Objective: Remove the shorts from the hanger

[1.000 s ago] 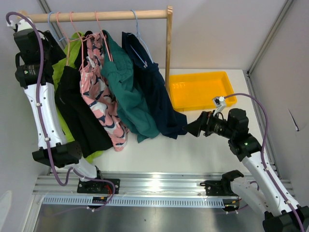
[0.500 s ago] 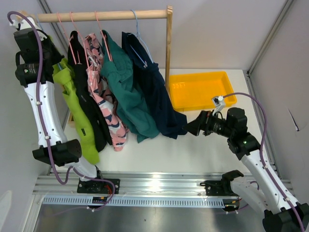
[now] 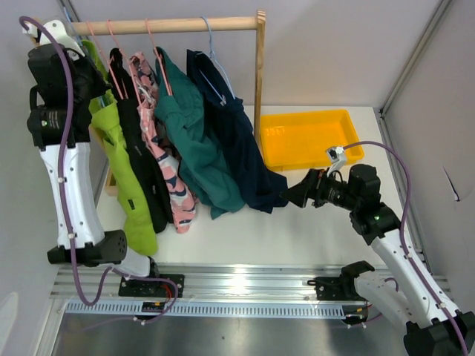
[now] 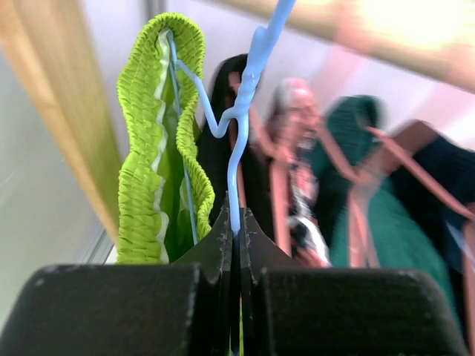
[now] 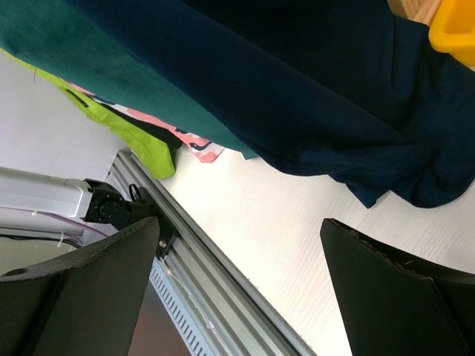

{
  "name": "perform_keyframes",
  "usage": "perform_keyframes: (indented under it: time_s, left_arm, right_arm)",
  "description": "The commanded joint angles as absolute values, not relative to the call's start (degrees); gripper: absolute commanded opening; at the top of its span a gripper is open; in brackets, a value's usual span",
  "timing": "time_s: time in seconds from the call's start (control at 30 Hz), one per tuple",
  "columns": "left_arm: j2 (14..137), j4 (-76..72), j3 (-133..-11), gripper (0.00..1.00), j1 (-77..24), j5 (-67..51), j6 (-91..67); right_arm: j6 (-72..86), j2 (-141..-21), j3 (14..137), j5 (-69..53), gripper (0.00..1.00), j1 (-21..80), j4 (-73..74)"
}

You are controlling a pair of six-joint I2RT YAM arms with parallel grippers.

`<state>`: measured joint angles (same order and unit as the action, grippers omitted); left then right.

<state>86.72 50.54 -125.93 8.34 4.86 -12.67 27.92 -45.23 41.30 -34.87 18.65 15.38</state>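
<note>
Lime-green shorts (image 3: pixel 122 174) hang at the left end of the wooden rail (image 3: pixel 171 25) on a thin blue hanger (image 4: pixel 239 141). In the left wrist view their ruffled waistband (image 4: pixel 148 141) is looped over the hanger's wire. My left gripper (image 4: pixel 237 222) is shut on the hanger's blue stem just below its twisted neck, high up by the rail (image 3: pixel 80 58). My right gripper (image 3: pixel 297 194) is open and well above the table, beside the hem of the navy shorts (image 3: pixel 241 152), with nothing between its fingers (image 5: pixel 82 289).
Black (image 3: pixel 137 159), pink patterned (image 3: pixel 165 159) and teal (image 3: pixel 194 144) shorts hang on pink hangers between the green and navy ones. The rail's post (image 3: pixel 259 74) stands right of them. A yellow tray (image 3: pixel 349 133) sits at the back right. The metal base rail (image 5: pixel 208 282) runs along the near edge.
My left gripper has shut on the blue hanger. The green and black shorts have swung from spread out to hanging narrow and straight. The right arm has barely moved.
</note>
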Motion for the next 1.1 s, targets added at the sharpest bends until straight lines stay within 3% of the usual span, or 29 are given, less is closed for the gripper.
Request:
perform_keyframes:
  time_s: [0.0, 0.23, 0.33, 0.47, 0.6, 0.7, 1.07]
  left_arm:
    - [80.0, 45.3, -130.1, 0.0, 5.2, 10.3, -10.4]
    - [71.4, 44.6, -126.1, 0.0, 4.7, 12.3, -11.6]
    - [68.4, 43.9, -123.8, 0.0, 4.7, 9.9, -12.5]
    - [66.9, 43.6, -120.8, 0.0, 4.7, 9.0, -13.3]
    - [65.9, 43.2, -119.1, 0.0, 4.7, 8.0, -13.9]
    - [65.9, 43.3, -117.8, 0.0, 4.7, 8.1, -13.9]
    - [65.0, 43.2, -116.3, 0.0, 4.7, 7.2, -15.1]
  right_arm:
    - [26.8, -45.3, 46.0, -33.9, 0.99, 19.0, 14.2]
    - [28.5, -47.8, 53.1, -34.7, 0.99, 20.4, 12.1]
    - [26.5, -51.9, 60.7, -32.4, 0.99, 27.7, 12.9]
    - [18.7, -61.7, 77.6, -14.8, 0.99, 53.1, 18.8]
    - [12.8, -74.5, 97.6, 0.2, 0.99, 69.6, 22.9]
    - [10.8, -81.5, 102.9, 6.4, 1.0, 77.5, 22.0]
    - [10.9, -97.4, 112.1, 10.9, 0.99, 84.6, 12.1]
